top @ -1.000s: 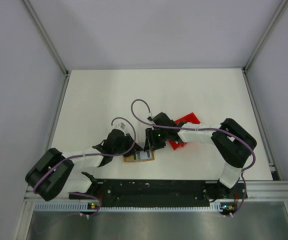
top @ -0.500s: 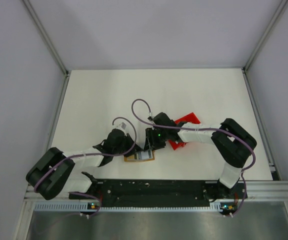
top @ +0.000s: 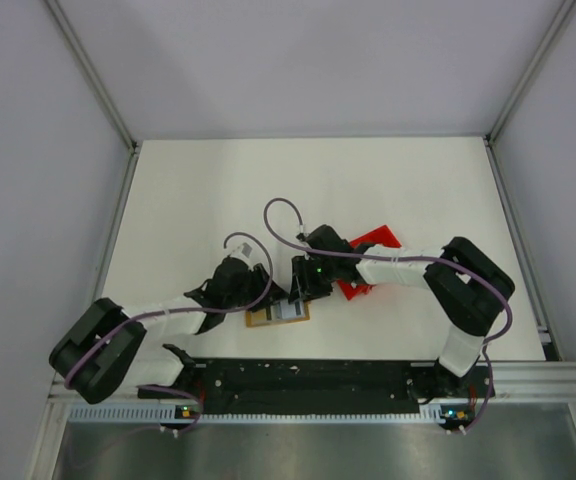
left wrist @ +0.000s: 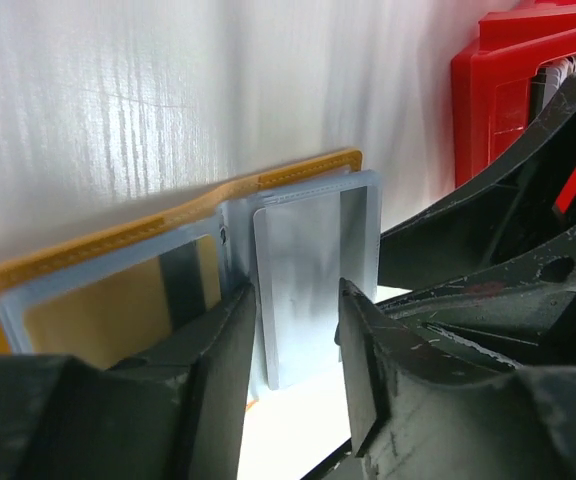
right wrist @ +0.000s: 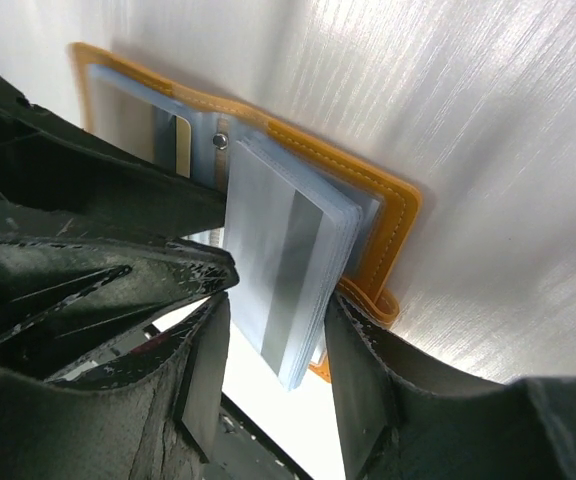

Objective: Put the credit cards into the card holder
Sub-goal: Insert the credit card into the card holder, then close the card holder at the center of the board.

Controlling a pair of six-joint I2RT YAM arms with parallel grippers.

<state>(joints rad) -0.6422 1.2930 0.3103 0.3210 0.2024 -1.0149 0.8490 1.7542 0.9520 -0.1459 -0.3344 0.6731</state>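
Observation:
The orange card holder (top: 264, 318) lies open near the front edge, its clear sleeves up. In the left wrist view a light blue credit card (left wrist: 313, 260) stands in the sleeves of the card holder (left wrist: 118, 245). My left gripper (left wrist: 296, 305) is open around the card's near end, with a gap at the right finger. My right gripper (right wrist: 273, 330) straddles the raised sleeve stack of the card holder (right wrist: 398, 210), jaws against both edges. The top credit card (right wrist: 288, 250) there is grey-white with a darker stripe. Both grippers, left (top: 270, 298) and right (top: 298, 297), meet over the holder.
A red raised-rim tray (top: 373, 243) sits just right of the holder, partly under the right arm, and shows in the left wrist view as a red wall (left wrist: 508, 80). The two grippers stand almost touching. White tabletop stretches behind and to the sides.
My left gripper was shut half a second ago and has now opened off the light blue card. Both arms have hardly moved, and the right jaws stay as they were.

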